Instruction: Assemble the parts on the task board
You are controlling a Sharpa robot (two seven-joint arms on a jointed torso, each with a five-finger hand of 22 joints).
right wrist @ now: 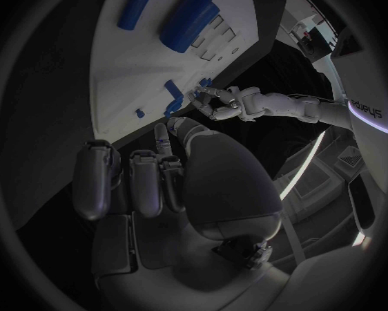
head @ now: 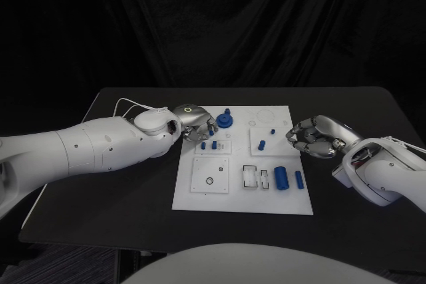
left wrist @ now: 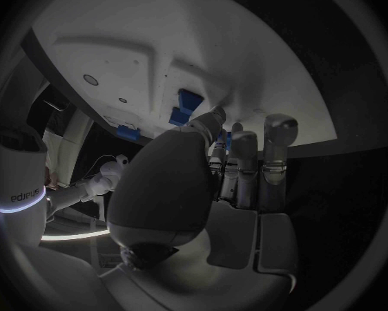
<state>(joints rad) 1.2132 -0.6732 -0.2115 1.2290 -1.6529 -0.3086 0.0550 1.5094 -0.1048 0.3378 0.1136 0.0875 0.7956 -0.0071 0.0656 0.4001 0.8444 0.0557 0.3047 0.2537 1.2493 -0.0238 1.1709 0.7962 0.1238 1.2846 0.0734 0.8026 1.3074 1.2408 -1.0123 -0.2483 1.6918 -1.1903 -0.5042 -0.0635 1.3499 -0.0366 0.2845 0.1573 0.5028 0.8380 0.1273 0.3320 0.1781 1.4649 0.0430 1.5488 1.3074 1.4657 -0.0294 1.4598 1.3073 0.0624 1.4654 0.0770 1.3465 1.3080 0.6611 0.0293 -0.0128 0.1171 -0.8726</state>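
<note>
Tabletop [head: 106,198], black, carries the white board [head: 244,201] at its middle. Left arm [head: 88,148] reaches in across the board's far-left corner region, its hand [head: 195,125] at the board's far-left part, fingers bent down among small blue pegs [head: 203,146]; whether it pinches one I cannot tell, since the palm hides the fingertips. Right arm [head: 381,170] lies at the board's right edge, its hand [head: 313,136] curled in with nothing visible inside. A blue round part [head: 225,119] stands just beside the left hand. A thick cylinder [head: 281,178] and a slim bar [head: 299,180] lie near the board's front right. A further peg [head: 262,145] stands mid-board.
</note>
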